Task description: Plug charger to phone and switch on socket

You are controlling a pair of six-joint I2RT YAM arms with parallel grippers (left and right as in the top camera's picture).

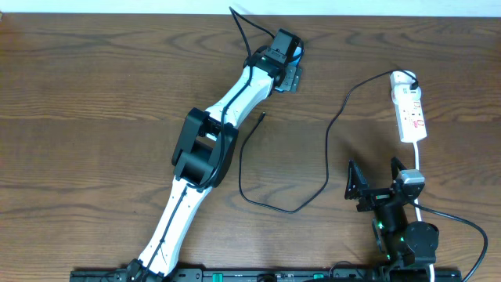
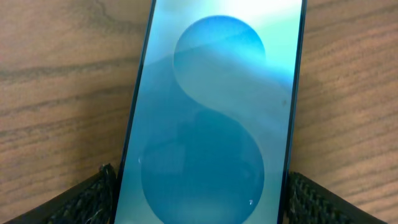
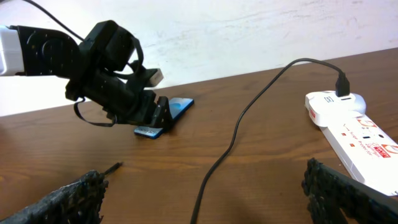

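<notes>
**Phone, one.** Slim blue-screened smartphone (image 2: 211, 124) lying flat on the brown wood-grain surface (image 1: 94, 94), upper centre of the overhead view. The left pincer (image 1: 286, 70) stands astride it, a finger close against each long edge. Whether they press or merely flank cannot be told. Probable purpose: to steady the phone for plugging.

**Charger, one.** Thin black cable (image 1: 327, 149), plugged into the strip's upper end and looping down through mid-frame. Its small connector tip (image 1: 262, 115) lies loose at centre, apart from the phone, so the phone is not yet plugged in.

**Socket, one.** White elongated plastic power strip with red markings (image 1: 411, 113), at right of frame.

**Pincers, two.** The right pincer (image 1: 376, 176) is spread wide and empty. It sits just below the strip, likely placed for the switch.
</notes>
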